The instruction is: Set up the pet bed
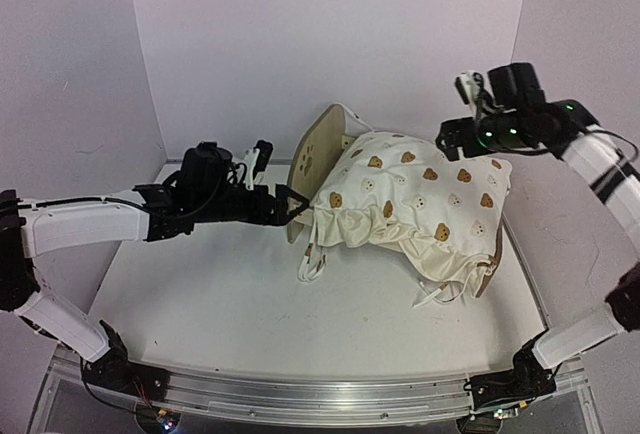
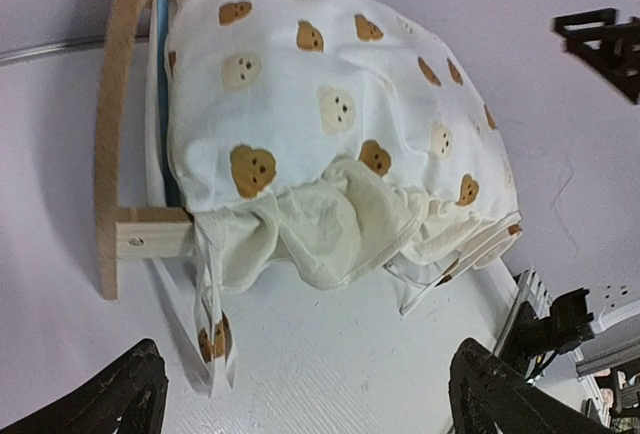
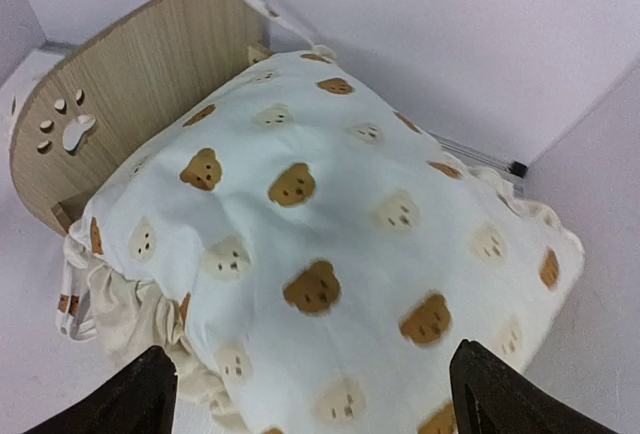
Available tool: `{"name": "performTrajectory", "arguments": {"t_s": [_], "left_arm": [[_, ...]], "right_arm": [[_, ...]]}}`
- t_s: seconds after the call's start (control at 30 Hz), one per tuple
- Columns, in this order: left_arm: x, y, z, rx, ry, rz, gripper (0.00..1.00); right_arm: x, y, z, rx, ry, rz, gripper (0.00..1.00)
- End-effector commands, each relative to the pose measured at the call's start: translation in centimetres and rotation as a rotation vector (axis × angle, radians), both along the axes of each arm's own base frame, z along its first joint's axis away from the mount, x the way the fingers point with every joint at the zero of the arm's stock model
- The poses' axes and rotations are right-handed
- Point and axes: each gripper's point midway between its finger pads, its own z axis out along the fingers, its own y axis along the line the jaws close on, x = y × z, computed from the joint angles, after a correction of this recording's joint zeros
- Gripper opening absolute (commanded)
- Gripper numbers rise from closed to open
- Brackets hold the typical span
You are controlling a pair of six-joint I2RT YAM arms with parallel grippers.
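- Two arms rise from the near edge of the table (image 1: 220,294), in front of the pet bed (image 1: 318,149).
- Loose ties (image 1: 312,264) droop from the bed's near left corner onto the table. More dangle at its near right end.
- Just left of the bed is the left gripper (image 1: 295,204), close to the near edge of the headboard (image 1: 312,159). Its fingers are spread wide and hold nothing. Whether a tip touches the wood cannot be told.
- Mid-table, the pet bed runs from the paw-print headboard at far left to the footboard (image 1: 490,274) at near right, which barely peeks out.
- Heaped over the bed, the bear-print cushion (image 1: 420,194) hides almost all of the base.
- Above the bed's far right side hovers the right gripper (image 3: 320,379), fingers wide apart and empty.
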Motion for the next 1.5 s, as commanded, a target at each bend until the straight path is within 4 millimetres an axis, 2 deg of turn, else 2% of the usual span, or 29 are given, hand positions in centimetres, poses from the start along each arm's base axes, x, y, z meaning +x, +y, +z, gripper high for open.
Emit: {"name": "performTrajectory", "arguments": {"t_s": [0.0, 0.03, 0.1, 0.13, 0.2, 0.33, 0.47, 0.53, 0.63, 0.77, 0.9, 0.97, 1.03, 1.07, 1.2, 1.3, 1.33, 1.47], "left_arm": [[0.9, -1.7, -1.1, -0.027, -0.096, 0.080, 0.97], [1.3, -1.9, -1.9, -0.016, -0.106, 0.105, 0.97], [2.0, -2.1, -3.4, -0.008, -0.115, 0.140, 0.97], [2.3, -2.1, -4.2, -0.010, -0.113, 0.156, 0.97], [2.6, -2.3, -5.9, -0.033, -0.114, 0.164, 0.97], [3.2, -3.0, -9.7, -0.047, -0.111, 0.171, 0.96], [4.0, -5.5, -11.9, -0.031, -0.146, 0.120, 0.91], [4.4, -6.0, -13.7, -0.003, -0.139, 0.119, 0.88], [4.8, -6.2, -15.8, 0.030, -0.126, 0.124, 0.76], [6.0, -5.0, -16.9, 0.094, -0.163, 0.195, 0.50], [6.8, -3.3, -15.5, 0.126, -0.217, 0.236, 0.32], [7.2, -2.4, -14.3, 0.152, -0.249, 0.258, 0.22], [7.6, -1.2, -13.4, 0.186, -0.270, 0.295, 0.05], [7.7, -0.6, -12.9, 0.190, -0.278, 0.310, 0.00], [7.5, 1.6, -11.2, 0.211, -0.295, 0.374, 0.00], [6.8, 2.8, -9.5, 0.201, -0.312, 0.391, 0.00], [6.5, 3.2, -8.5, 0.190, -0.321, 0.397, 0.00], [5.6, 3.9, -5.0, 0.150, -0.349, 0.389, 0.00]], "right_arm": [[-3.5, -6.0, -6.0, -0.022, 0.157, -0.300, 0.98], [-3.3, -6.8, -6.5, -0.014, 0.175, -0.300, 0.98], [-1.6, -7.7, -6.4, 0.033, 0.151, -0.305, 0.97], [-0.5, -7.5, -6.0, 0.035, 0.125, -0.291, 0.97], [1.7, -6.2, -5.6, 0.035, 0.085, -0.228, 0.97], [5.5, -3.5, -6.5, -0.010, 0.085, -0.093, 0.96], [9.1, -2.4, -6.4, -0.112, 0.032, -0.015, 0.96], [10.3, -1.7, -7.1, -0.158, 0.028, 0.023, 0.98], [11.2, -0.1, -7.9, -0.194, 0.021, 0.093, 0.98], [12.2, 1.1, -9.2, -0.200, 0.013, 0.159, 0.94], [12.7, 3.7, -10.5, -0.172, -0.025, 0.321, 0.83], [13.0, 4.8, -11.0, -0.145, -0.032, 0.398, 0.73], [13.2, 5.9, -11.2, -0.142, -0.055, 0.502, 0.61], [13.2, 6.4, -11.3, -0.144, -0.066, 0.546, 0.55], [13.4, 8.3, -11.8, -0.173, -0.121, 0.709, 0.33], [14.3, 9.4, -11.4, -0.174, -0.161, 0.773, 0.06], [14.4, 9.6, -11.2, -0.168, -0.168, 0.786, 0.00], [14.3, 10.0, -8.8, -0.162, -0.223, 0.801, 0.00]]}}
